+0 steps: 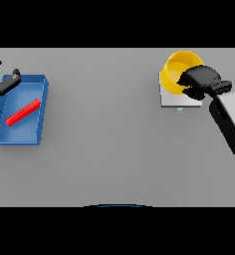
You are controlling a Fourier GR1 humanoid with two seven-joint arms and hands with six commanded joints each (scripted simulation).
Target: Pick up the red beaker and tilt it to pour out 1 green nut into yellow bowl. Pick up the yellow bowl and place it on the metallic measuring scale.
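The yellow bowl (176, 71) sits on the metallic measuring scale (175, 101) at the table's far right. My right hand (201, 81) grips the bowl's right rim, its dark fingers curled over the edge. What lies inside the bowl is hidden from me. My left hand (4, 83) hovers at the far left edge above the blue tray, fingers relaxed and holding nothing. A red object (23, 112), long and thin, lies diagonally inside the blue tray.
The blue tray (40, 114) stands at the left side of the grey table. My right forearm (229, 119) reaches in from the right edge.
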